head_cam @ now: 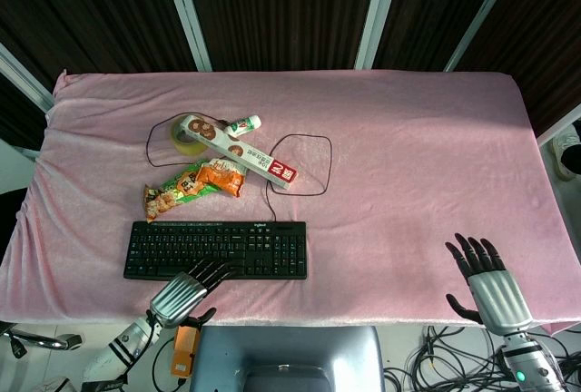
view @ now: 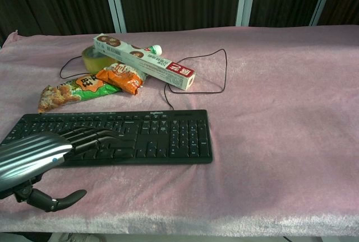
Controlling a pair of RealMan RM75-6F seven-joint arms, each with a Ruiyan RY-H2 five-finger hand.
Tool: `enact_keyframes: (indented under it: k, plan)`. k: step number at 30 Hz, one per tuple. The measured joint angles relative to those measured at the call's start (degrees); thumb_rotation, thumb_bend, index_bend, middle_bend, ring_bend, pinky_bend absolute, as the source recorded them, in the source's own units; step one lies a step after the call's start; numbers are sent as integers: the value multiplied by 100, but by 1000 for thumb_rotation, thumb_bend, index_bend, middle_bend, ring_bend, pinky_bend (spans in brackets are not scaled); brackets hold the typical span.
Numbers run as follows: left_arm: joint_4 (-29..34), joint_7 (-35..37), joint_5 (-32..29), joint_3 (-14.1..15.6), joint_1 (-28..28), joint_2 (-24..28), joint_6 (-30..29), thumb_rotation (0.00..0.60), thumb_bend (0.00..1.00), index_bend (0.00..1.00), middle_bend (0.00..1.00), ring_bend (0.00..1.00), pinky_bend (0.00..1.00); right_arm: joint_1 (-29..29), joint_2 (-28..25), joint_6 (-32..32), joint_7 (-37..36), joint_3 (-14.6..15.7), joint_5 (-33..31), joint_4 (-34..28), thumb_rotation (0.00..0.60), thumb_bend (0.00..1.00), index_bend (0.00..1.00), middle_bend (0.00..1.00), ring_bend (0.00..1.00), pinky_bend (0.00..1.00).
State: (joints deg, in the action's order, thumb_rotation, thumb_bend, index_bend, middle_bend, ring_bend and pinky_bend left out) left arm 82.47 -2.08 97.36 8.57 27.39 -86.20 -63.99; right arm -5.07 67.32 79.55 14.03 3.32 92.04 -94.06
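Nearest the camera, my left hand [view: 39,155] lay palm down at the desk's front edge, fingers [view: 92,136] stretched flat together over the lower left keys of the keyboard, thumb hanging below the edge and gripping nothing.

Under everything lay the desk [head_cam: 427,147], covered in pink cloth. On it, the black keyboard [head_cam: 236,249] sat parallel to the front edge, left of centre, its thin cable [head_cam: 313,142] looping away toward the back. Behind the keyboard, toward the back left, a long biscuit box [head_cam: 238,149] rested slantwise, one end propped on a roll of tape [head_cam: 184,133], with a small green-and-white bottle [head_cam: 243,125] touching its far side. Two snack packets came next, an orange one [head_cam: 222,177] tucked against the box and a green one [head_cam: 172,194] just beside it, nearer the keyboard's back edge.

My right hand [head_cam: 486,283] hovered at the front right corner, well apart from everything, fingers spread and upright, holding nothing.

I judged the chief risk to be my left fingers pressing unevenly: the keyboard could skid on the soft cloth toward the packets, or several keys could go down at once. A pull on the cable might also drag the box off the tape.
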Motion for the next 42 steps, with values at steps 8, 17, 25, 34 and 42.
enact_keyframes:
  k: [8, 17, 25, 34, 42]
  plan:
    - [-2, -59, -3, 6, -33, 18, -45, 521, 422, 0, 2, 0, 7, -15, 0, -39, -5, 5, 1, 8, 600, 406, 0, 0, 0, 0]
    - [138, -521, -136, 6, -364, 682, -620, 561, 505, 131, 964, 889, 975, -17, -8, -62, -9, 20, 3, 28, 600, 406, 0, 0, 0, 0]
    - [404, -860, -869, 134, -1167, 1719, -1043, 562, 657, 223, 1000, 1000, 1000, -20, 56, -104, 119, 20, -31, 16, 600, 406, 0, 0, 0, 0]
    - [-70, -268, -1062, 168, -1397, 1585, -848, 563, 686, 194, 1000, 1000, 1000, -47, 144, -181, 245, 32, -35, 10, 600, 406, 0, 0, 0, 0]
    - [-119, -267, -1160, 36, -1295, 1473, -429, 563, 691, 171, 1000, 1000, 1000, -53, 155, -191, 258, 18, -76, 14, 600, 406, 0, 0, 0, 0]
